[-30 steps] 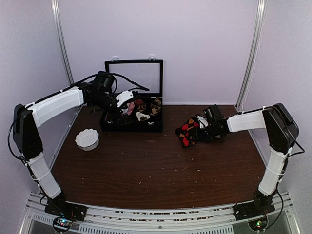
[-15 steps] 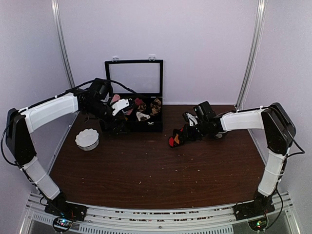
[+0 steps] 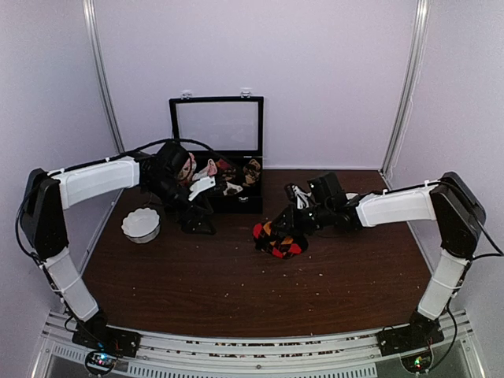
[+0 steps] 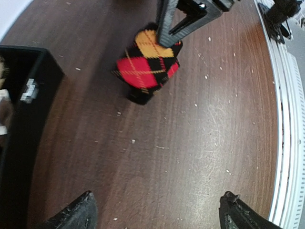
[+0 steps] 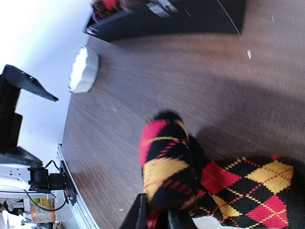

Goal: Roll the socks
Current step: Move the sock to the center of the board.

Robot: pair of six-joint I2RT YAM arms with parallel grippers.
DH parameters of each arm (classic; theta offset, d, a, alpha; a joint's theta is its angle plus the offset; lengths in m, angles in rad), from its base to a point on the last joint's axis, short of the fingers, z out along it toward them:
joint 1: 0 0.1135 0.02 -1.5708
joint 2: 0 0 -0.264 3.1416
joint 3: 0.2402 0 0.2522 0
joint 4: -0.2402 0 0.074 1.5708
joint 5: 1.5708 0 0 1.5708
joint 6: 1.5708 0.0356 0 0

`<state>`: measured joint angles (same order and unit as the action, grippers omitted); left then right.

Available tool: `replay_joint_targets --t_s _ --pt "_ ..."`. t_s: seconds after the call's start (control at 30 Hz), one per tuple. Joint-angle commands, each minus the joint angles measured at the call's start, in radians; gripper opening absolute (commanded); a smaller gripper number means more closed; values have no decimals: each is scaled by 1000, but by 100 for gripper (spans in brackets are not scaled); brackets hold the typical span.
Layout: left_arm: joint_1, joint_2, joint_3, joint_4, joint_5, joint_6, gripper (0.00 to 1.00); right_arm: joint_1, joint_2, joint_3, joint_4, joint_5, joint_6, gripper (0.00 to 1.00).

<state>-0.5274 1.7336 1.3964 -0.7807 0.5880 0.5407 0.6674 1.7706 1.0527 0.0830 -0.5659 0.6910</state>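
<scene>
Red-and-orange argyle socks (image 3: pixel 277 239) have slid to mid-table, pinched in your right gripper (image 3: pixel 293 222). Your left gripper (image 3: pixel 198 211), spread wide and empty, has left the box (image 3: pixel 240 206), so rolling looks ready to start.

Bare table (image 3: pixel 236 291) near the arms; black case (image 3: pixel 236 206), white bowl (image 3: pixel 141 224), socks (image 3: pixel 277 240) crowding the far half

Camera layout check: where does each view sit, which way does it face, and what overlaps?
Top external: high behind the robot, looking down over the table to the wall; left arm and right arm in full.
Left wrist: above the table, looking down past the open left hand at the sock; its fingertips at the bottom edge.
Right wrist: low, facing the bowl and box; right hand shut on the sock.
Shared: all three show the sock and box.
</scene>
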Motion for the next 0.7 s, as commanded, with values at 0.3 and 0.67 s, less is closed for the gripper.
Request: replay_joint_targets --t_s 0.3,0.67 --pt "-160 244 167 2 -40 60 90 49 44 -152 194 -69 146 24" --pt "-174 255 187 -25 31 75 85 115 -12 -282 694 -212 446 21"
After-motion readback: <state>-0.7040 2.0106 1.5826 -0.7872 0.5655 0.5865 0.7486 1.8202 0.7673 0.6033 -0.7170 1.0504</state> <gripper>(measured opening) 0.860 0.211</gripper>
